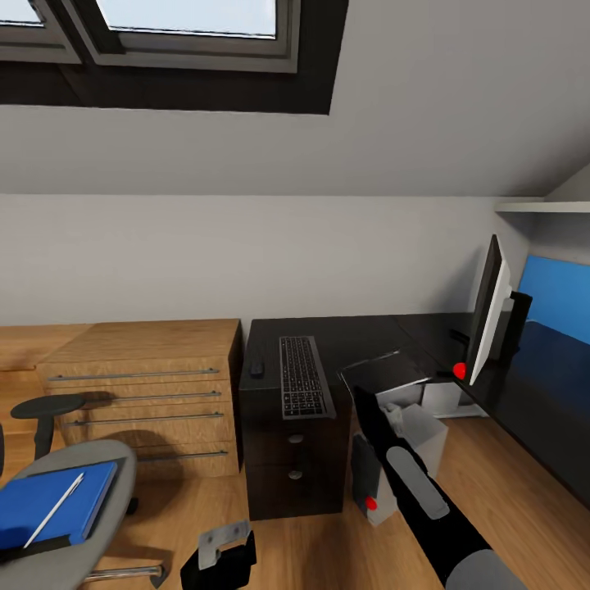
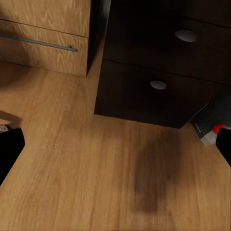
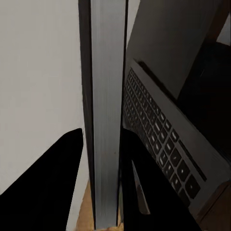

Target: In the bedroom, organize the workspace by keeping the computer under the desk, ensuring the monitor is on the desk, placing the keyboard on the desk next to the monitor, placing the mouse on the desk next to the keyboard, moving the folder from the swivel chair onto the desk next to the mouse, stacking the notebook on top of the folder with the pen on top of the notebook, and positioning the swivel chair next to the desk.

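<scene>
The monitor (image 1: 492, 315) stands edge-on at the right of the black desk (image 1: 360, 332). My right gripper (image 1: 463, 371) is shut on the notebook's edge, and in the right wrist view the notebook (image 3: 106, 106) fills the gap in the gripper (image 3: 103, 144). The keyboard (image 1: 305, 377) (image 3: 159, 139) lies on the desk's left wing with the mouse (image 1: 256, 366) beside it. The grey computer (image 1: 430, 438) sits under the desk. The blue folder (image 1: 53, 501) lies on the swivel chair (image 1: 102, 483) with the pen (image 1: 54, 510) on it. My left gripper (image 1: 220, 559) (image 2: 115, 159) hangs open over the floor. The notebook is in view.
A wooden cabinet (image 1: 143, 385) with bar handles stands left of the desk's drawers (image 2: 159, 96). My right arm (image 1: 418, 492) crosses the floor in front of the computer. A blue panel (image 1: 561, 295) sits behind the monitor at the far right. A sloped ceiling with a window is overhead.
</scene>
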